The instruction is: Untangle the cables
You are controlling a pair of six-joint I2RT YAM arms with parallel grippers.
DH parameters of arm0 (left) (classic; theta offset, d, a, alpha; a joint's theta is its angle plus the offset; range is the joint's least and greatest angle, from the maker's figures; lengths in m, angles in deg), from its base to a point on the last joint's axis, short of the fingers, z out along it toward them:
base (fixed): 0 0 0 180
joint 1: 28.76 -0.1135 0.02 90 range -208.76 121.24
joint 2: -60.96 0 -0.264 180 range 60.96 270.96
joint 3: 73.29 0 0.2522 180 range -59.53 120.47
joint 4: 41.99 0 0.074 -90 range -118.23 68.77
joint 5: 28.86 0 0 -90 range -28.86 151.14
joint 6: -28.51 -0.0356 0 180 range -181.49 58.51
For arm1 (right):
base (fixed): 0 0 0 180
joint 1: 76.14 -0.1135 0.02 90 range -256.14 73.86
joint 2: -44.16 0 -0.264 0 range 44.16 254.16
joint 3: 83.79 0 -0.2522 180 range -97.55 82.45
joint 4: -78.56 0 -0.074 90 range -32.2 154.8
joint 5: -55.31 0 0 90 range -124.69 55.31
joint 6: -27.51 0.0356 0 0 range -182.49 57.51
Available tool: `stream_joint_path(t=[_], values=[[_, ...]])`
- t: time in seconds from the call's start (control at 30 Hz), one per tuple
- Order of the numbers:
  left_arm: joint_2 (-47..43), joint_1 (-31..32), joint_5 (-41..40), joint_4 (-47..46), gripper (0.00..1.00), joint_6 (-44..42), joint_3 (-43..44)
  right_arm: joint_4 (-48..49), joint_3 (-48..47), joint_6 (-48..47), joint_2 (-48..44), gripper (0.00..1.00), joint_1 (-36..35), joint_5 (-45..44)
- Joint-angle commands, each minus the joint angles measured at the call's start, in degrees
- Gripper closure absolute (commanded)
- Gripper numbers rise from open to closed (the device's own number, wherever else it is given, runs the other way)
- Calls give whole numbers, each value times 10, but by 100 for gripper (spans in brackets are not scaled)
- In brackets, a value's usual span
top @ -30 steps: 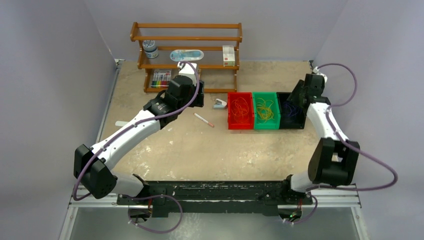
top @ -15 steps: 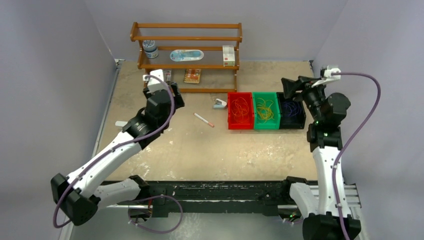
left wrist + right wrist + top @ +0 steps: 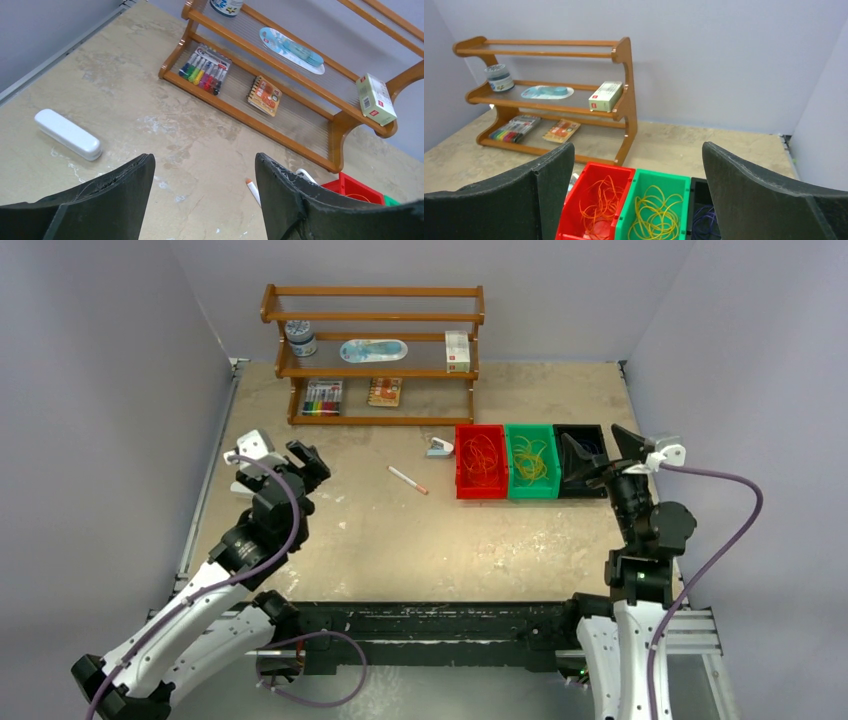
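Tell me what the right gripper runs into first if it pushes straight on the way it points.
Probably the back wall or the shelf's right end, as the open right gripper points over the bins; depth is unclear.

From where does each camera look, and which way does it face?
Top: above and behind, looking down on the table; both arms show.
Left wrist: looks over the table toward the shelf; open left gripper shows.
Right wrist: faces cables in bins and the shelf; open right gripper shows.
Shared: all show the shelf.

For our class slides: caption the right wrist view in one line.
Open right gripper facing red bin with orange cables, green bin with yellow cables, black bin with dark cables.
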Motion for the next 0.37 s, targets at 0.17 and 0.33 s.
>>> stream_joint_path(t=[0.17, 0.33], values=[[-14, 0, -33, -21, 26, 13, -33, 41, 20, 0, -9, 1, -1, -48], [-8, 0, -33, -45, 24, -8, -40, 47, 19, 2, 0, 1, -1, -48]])
